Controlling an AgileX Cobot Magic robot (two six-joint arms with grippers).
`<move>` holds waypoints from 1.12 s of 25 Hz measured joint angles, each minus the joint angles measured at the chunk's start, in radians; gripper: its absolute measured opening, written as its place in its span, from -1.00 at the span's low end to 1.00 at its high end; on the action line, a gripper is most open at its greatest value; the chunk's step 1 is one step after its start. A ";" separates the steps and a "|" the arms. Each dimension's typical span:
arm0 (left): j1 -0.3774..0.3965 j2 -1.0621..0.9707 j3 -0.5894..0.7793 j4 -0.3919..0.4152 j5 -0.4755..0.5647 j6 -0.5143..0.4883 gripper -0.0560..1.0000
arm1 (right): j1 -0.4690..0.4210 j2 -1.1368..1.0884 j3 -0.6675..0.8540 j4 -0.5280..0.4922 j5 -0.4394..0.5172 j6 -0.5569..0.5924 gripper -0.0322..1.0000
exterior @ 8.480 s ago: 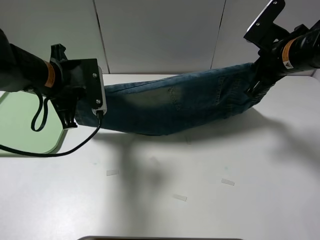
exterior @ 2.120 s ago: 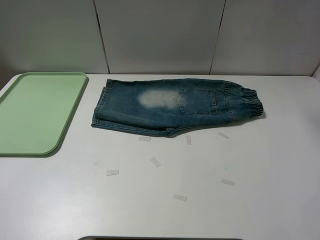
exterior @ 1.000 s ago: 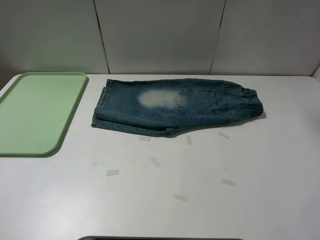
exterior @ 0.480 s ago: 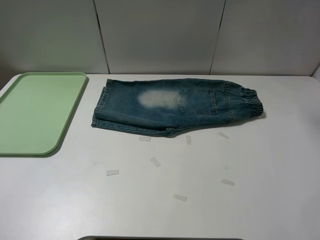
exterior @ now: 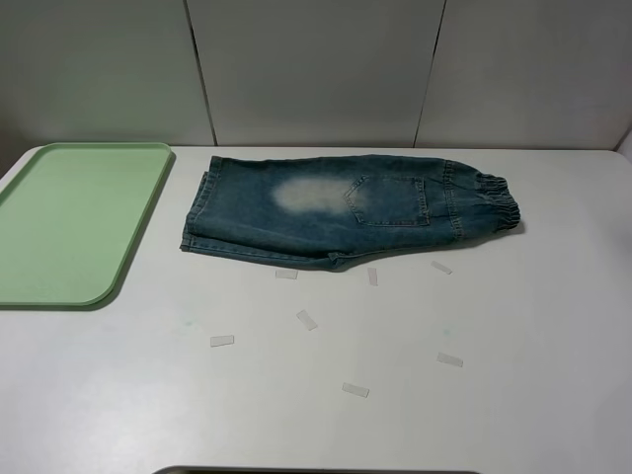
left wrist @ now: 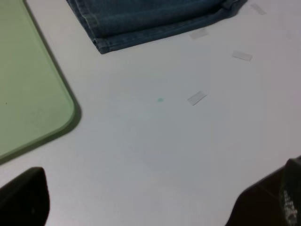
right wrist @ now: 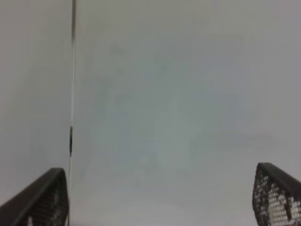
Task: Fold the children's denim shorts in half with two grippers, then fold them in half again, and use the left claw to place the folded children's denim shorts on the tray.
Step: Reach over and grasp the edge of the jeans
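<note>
The children's denim shorts (exterior: 346, 209) lie flat on the white table, folded lengthwise, with the elastic waistband to the right and the leg hems to the left. The green tray (exterior: 69, 222) lies left of them, with nothing on it. Neither arm shows in the exterior high view. In the left wrist view my left gripper (left wrist: 146, 207) is open with nothing between its fingers, over bare table near the shorts' hem corner (left wrist: 150, 19) and the tray's corner (left wrist: 23, 84). In the right wrist view my right gripper (right wrist: 160, 197) is open and holds nothing, facing a plain pale surface.
Several small white tape strips (exterior: 306, 319) lie on the table in front of the shorts; several show in the left wrist view (left wrist: 196, 97). A grey panelled wall (exterior: 316, 69) stands behind the table.
8.5 s ago both grippers held the shorts stretched in the air. Now the shorts lie on the table and both arms are out of the exterior view. Nothing on the table has moved in the last two seconds.
</note>
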 joint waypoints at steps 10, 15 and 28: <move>0.000 0.000 0.000 0.000 0.000 0.000 0.95 | 0.000 0.000 0.000 0.109 0.094 0.000 0.22; 0.000 0.000 0.000 0.000 0.000 0.000 0.95 | 0.000 0.014 0.000 0.283 0.222 -0.019 0.22; 0.000 0.000 0.000 -0.001 0.000 0.000 0.95 | -0.032 0.166 0.000 0.974 0.310 -0.578 0.22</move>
